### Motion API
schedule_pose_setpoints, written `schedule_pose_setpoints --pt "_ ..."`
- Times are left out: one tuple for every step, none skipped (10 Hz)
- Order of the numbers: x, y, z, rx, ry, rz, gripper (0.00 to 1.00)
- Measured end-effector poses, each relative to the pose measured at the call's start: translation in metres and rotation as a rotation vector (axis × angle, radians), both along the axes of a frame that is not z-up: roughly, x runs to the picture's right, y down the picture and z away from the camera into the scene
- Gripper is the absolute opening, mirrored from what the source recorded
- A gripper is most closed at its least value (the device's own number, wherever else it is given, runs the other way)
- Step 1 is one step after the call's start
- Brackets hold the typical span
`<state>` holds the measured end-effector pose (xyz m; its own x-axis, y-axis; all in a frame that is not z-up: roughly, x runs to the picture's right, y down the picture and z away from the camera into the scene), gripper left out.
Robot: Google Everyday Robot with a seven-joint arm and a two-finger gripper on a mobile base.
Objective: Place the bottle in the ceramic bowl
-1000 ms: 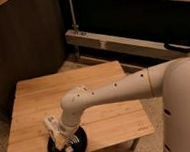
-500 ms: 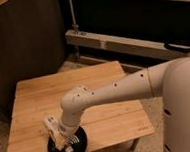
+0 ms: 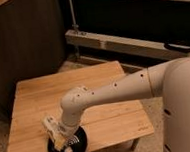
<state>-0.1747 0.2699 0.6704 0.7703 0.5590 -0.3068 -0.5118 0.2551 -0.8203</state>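
The black ceramic bowl (image 3: pixel 80 142) sits at the front left of the wooden table (image 3: pixel 104 84), near its front edge. My gripper (image 3: pixel 54 130) hangs low over the bowl's left half, at the end of the white arm that reaches in from the right. A pale slim bottle (image 3: pixel 66 148) pokes out below the gripper, its end over the inside of the bowl. The gripper hides the rest of the bottle. Whether the bottle rests on the bowl cannot be made out.
My white body (image 3: pixel 184 108) stands at the table's right side. Behind the table runs a long metal rail (image 3: pixel 121 43) in front of dark shelving. A wooden panel (image 3: pixel 20 42) stands at the back left.
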Motion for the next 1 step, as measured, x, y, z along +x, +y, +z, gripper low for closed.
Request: schedule_pose_setpoints --pt "0.0000 0.0000 0.0000 0.000 0.000 0.000 0.67"
